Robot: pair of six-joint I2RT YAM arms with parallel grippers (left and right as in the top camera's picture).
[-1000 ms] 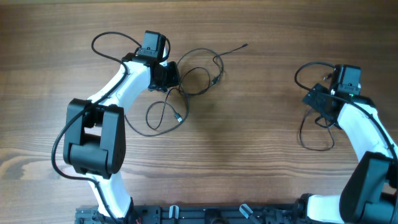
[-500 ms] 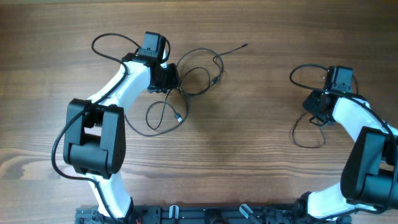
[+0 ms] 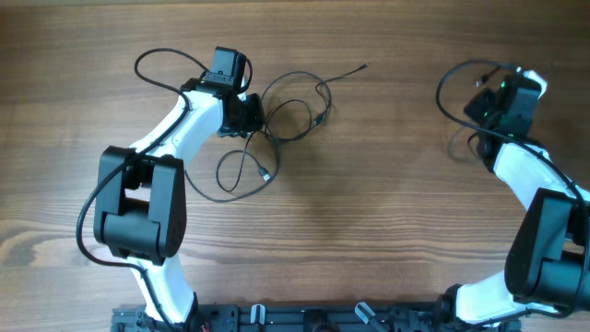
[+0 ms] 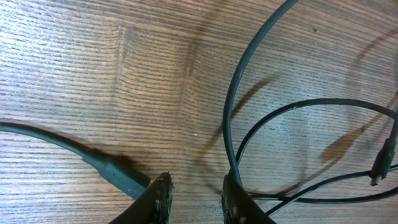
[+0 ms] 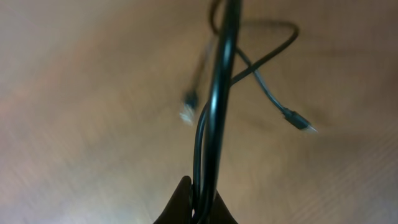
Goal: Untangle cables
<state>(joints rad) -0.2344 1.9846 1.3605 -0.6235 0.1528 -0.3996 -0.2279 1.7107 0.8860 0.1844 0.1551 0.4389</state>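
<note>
**Right gripper clamped on one cable, left gripper loose at the tangle**

Right gripper: jaws fully closed, pinching a thin black cable that runs straight out past the fingertips. The held cable is off the wood. Two small plug ends hang from it, both blurred. From overhead it shows as a loop arcing left of the right wrist, at the far right of the table.

Left gripper: fingertips stand a narrow gap apart with bare wood showing between them and nothing visibly pinched. One cord's arc comes down to the inner edge of one fingertip; can't tell if it's touching. A thicker sleeved cable section lies by the other fingertip. A plug tip sits at the right edge of that view.

Overhead, the left gripper sits at the left edge of the tangle, which lies flat on the wood at upper left-centre, loops overlapping. One tail runs up and right. A lower loop ends in a plug. The tangle and the held cable are well apart.
</note>
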